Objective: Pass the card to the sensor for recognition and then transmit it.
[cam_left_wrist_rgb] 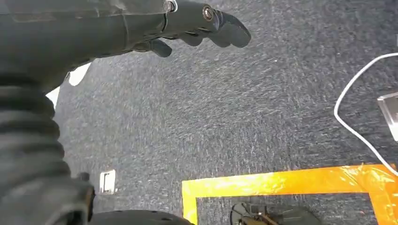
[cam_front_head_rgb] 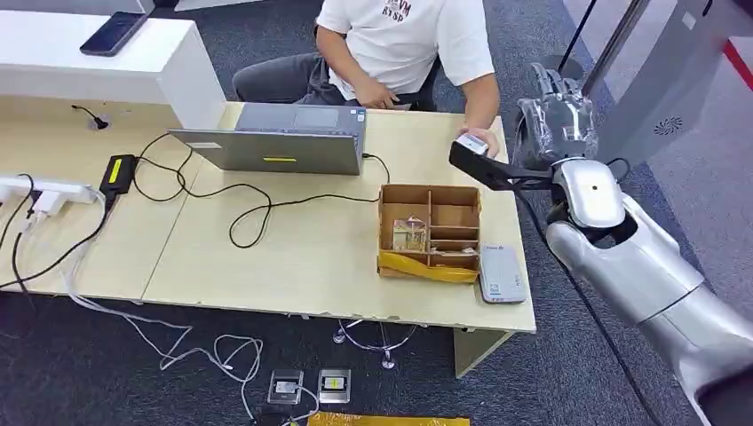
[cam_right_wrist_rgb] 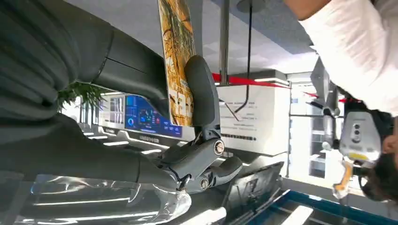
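My right hand (cam_front_head_rgb: 552,114) is raised beyond the table's right end, near the seated person. In the right wrist view that hand (cam_right_wrist_rgb: 187,117) pinches a yellow printed card (cam_right_wrist_rgb: 177,61) between thumb and finger, the card standing on edge. The person's hand is behind the small grey-white camera of my right wrist, by the table's far right corner; the grey device (cam_right_wrist_rgb: 359,136) in the right wrist view is another thing, in the background well away from the card. My left hand (cam_left_wrist_rgb: 197,28) hangs over the carpet, fingers stretched out and holding nothing.
On the table (cam_front_head_rgb: 293,266) stand a brown compartment box (cam_front_head_rgb: 431,232) with cards, a white flat reader (cam_front_head_rgb: 502,273) at its right, a grey laptop (cam_front_head_rgb: 275,138) and black cables (cam_front_head_rgb: 240,209). Orange tape (cam_left_wrist_rgb: 281,183) marks the carpet.
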`<state>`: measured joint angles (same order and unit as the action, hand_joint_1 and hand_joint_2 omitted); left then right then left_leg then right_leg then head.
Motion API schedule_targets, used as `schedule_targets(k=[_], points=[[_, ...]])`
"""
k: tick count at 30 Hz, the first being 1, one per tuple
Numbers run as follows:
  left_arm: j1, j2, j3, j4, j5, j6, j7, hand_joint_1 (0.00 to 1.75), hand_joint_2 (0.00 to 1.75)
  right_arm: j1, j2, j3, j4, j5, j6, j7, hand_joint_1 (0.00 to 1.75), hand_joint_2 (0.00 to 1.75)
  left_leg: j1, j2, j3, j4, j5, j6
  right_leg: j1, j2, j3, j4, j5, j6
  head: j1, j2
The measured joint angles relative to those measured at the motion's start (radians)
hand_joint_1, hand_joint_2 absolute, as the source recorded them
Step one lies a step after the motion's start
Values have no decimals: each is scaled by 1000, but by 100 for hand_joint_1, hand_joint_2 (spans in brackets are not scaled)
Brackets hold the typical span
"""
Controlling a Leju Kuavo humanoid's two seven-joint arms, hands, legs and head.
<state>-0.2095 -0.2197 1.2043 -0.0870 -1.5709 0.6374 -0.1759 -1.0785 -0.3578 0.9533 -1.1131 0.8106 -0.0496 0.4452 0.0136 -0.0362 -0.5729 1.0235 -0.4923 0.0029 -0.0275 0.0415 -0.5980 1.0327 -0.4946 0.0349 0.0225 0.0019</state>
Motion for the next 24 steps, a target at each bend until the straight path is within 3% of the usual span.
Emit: schedule_targets(k=[10,20,21,22,24], points=[[-3,-6,-54,0,0,0,9,0,0,-67,136,64,213,-17,-28,-40,175,175,0,-1,0,0,0,0,0,0,0,0,0,0,0,0],[-2,-6,-71,0,0,1,17,0,0,-71,178,85,373,-61,-63,-37,175,175,0,-2,0,0,0,0,0,-1,0,-1,0,0,0,0],[-2,-6,-72,0,0,0,19,0,0,-71,178,87,384,-63,-63,-35,106,175,0,-2,0,0,0,0,0,-1,0,-1,0,0,0,0],[-2,-6,-72,0,0,0,21,0,0,-71,178,90,395,-63,-65,-34,0,175,0,-1,0,0,0,0,0,-1,0,-1,0,0,0,0],[-2,-6,-74,0,0,-6,31,0,0,-70,178,92,415,-69,-74,-34,0,175,0,-1,0,0,0,0,0,-1,0,-1,0,0,0,0]])
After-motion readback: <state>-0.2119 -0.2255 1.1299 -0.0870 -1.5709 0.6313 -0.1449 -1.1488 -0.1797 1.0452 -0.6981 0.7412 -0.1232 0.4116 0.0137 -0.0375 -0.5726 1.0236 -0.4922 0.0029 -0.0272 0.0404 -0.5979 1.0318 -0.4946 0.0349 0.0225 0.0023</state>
